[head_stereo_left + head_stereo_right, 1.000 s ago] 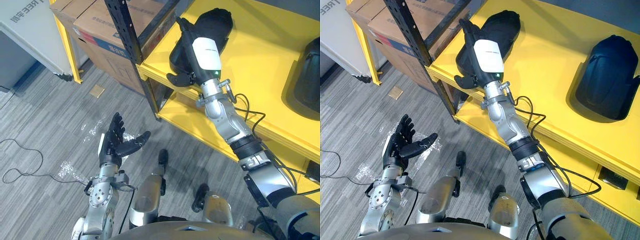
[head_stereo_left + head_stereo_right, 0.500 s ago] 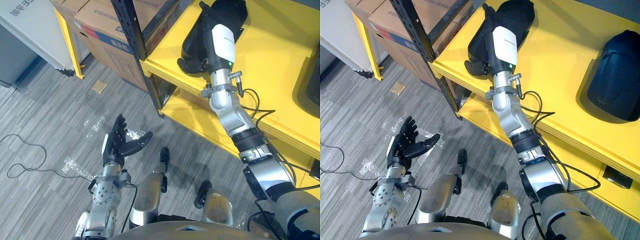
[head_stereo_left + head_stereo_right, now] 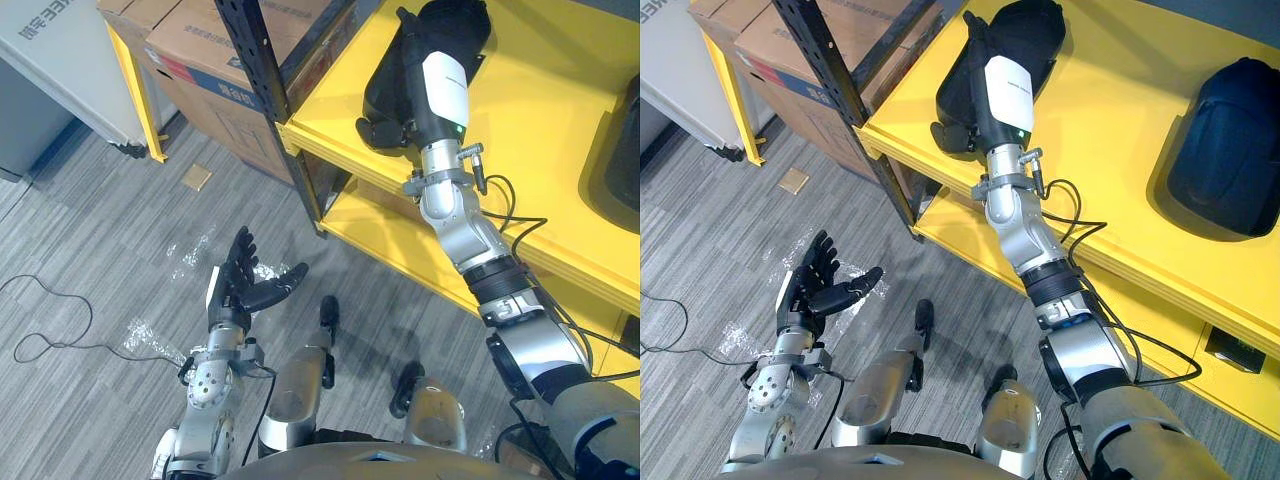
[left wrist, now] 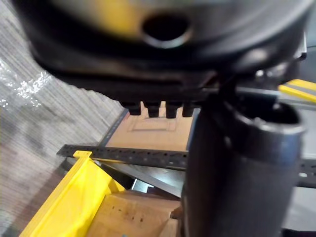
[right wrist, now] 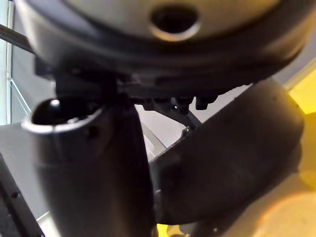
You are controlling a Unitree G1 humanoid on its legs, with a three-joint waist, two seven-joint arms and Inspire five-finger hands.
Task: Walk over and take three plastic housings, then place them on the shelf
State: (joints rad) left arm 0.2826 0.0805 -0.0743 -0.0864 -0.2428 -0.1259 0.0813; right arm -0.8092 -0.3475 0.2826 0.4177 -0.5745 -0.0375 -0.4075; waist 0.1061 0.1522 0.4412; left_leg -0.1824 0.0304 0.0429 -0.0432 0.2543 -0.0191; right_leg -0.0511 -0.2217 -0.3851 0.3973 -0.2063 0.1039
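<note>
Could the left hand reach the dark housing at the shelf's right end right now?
Probably not: the left hand hangs open low over the floor, with the right arm stretched between it and that housing.

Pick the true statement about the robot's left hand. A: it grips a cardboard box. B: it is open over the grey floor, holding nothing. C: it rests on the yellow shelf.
B: the left hand hangs above the floor with fingers spread and nothing in it.
</note>
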